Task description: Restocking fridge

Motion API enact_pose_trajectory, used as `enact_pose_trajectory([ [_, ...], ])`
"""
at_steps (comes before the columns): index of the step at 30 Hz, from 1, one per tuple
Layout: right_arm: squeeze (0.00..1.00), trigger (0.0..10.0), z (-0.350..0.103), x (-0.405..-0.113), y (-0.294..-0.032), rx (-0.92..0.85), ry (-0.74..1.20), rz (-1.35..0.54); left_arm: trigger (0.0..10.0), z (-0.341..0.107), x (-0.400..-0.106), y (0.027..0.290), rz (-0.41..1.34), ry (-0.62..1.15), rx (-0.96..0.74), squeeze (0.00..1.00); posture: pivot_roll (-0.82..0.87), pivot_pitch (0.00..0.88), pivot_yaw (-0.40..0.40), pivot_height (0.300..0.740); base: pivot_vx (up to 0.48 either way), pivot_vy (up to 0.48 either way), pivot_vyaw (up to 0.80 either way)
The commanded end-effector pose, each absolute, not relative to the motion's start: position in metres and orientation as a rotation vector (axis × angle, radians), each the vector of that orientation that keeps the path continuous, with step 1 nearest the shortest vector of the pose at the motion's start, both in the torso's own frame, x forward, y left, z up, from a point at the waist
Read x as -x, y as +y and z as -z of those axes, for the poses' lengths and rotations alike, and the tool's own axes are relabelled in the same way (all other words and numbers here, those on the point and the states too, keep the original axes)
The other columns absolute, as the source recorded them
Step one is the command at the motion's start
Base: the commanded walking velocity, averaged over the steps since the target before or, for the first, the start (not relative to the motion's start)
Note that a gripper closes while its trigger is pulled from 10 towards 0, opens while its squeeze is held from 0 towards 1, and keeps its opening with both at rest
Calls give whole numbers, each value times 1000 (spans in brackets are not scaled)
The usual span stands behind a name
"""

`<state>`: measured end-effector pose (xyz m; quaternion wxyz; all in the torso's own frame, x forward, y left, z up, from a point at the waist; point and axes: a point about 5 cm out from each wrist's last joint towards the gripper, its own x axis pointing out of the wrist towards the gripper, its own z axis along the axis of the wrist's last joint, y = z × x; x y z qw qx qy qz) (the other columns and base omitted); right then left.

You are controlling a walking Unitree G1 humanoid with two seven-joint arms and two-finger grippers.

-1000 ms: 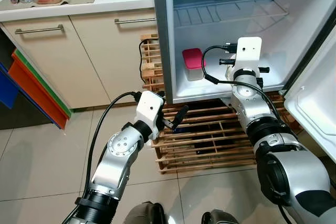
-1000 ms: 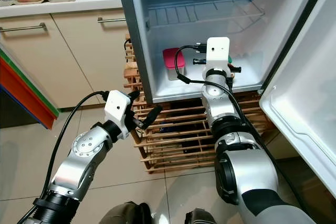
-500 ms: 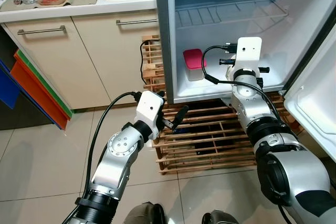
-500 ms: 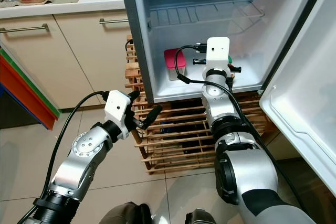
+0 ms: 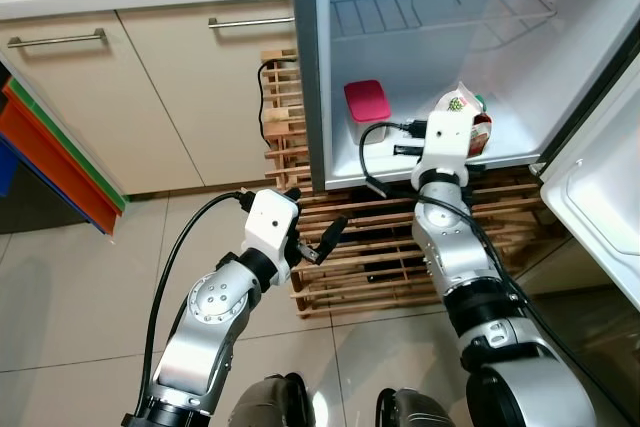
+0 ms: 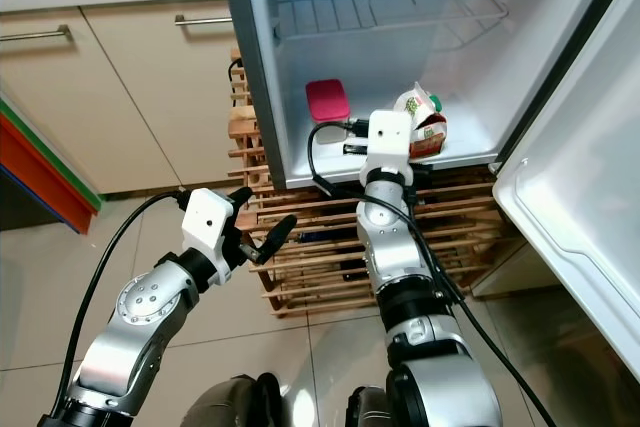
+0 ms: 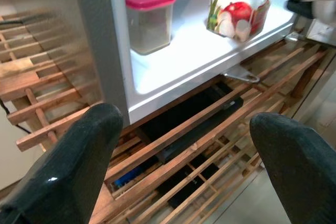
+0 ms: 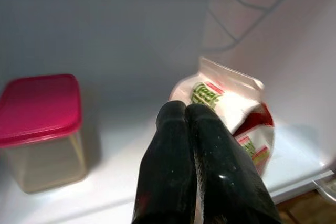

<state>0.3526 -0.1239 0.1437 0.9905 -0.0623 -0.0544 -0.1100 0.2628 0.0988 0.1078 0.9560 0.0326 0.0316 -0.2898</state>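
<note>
Two items sit on the fridge floor [image 5: 400,162]: a juice carton [image 7: 239,4] upright near the front edge, and a pink-lidded container [image 5: 367,112] further to the robot's left, apart from it. From my remote station I see the right gripper [image 8: 197,129] w/ jaws pressed together, holding nothing, tips just in front of the carton. Left gripper [image 5: 318,243] hangs outside, below the fridge, in front of the wooden slat rack [image 5: 400,247]; jaws spread wide, empty. Fridge door [image 5: 600,207] stands open on the robot's right. Wire shelf [image 5: 440,12] above carries nothing visible.
</note>
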Motion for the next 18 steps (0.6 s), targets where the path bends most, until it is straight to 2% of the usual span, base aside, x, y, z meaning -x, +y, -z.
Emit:
enact_pose_trajectory([
  [1,0,10000,-144,-346,-125,155,-105,231,10000,-111,-261,99,584,57,-72,0,43,182,47,740,0,0,0],
  [8,0,10000,-128,-344,-140,204,-32,325,10000,-109,-259,98,589,65,-69,0,41,192,60,740,0,0,0],
  [18,0,10000,-127,-358,-137,228,4,314,10000,-114,-258,101,584,66,-74,0,64,234,81,740,0,0,0],
])
